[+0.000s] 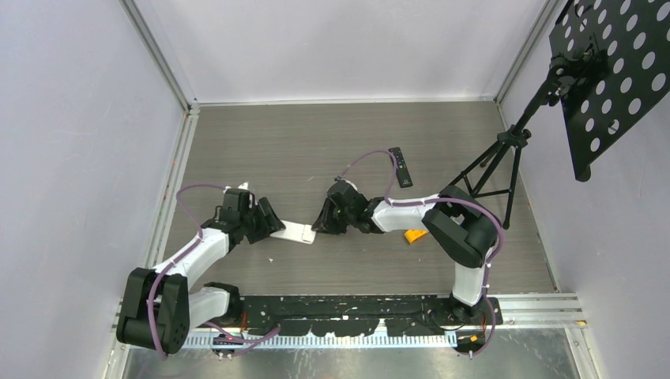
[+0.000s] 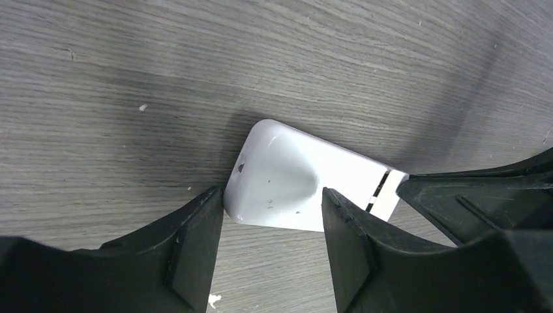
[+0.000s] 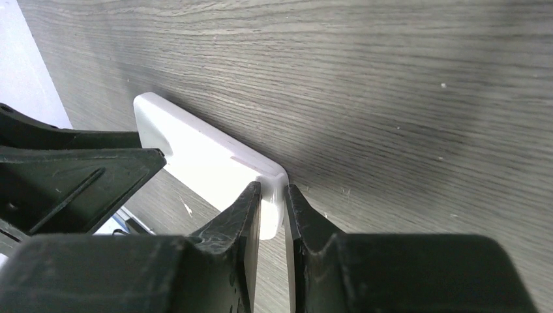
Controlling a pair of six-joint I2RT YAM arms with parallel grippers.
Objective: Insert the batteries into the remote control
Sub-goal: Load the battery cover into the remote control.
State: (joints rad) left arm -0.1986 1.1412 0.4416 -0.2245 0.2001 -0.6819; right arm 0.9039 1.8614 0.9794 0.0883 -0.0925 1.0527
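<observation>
The white remote control (image 1: 294, 231) lies between my two arms, its smooth back facing the left wrist view (image 2: 280, 176). My right gripper (image 1: 320, 223) is shut on the remote's right end, both fingers pressed on its thin edge (image 3: 272, 189). My left gripper (image 1: 272, 223) is open at the rounded left end (image 2: 272, 195). Its left fingertip (image 2: 215, 199) touches the remote's corner and its right fingertip (image 2: 332, 202) stands in front of the remote's body. No batteries are in view.
A black remote (image 1: 400, 166) lies further back on the grey wood table. An orange block (image 1: 415, 235) sits under the right arm. A black tripod stand (image 1: 506, 158) with a perforated plate stands at the right wall.
</observation>
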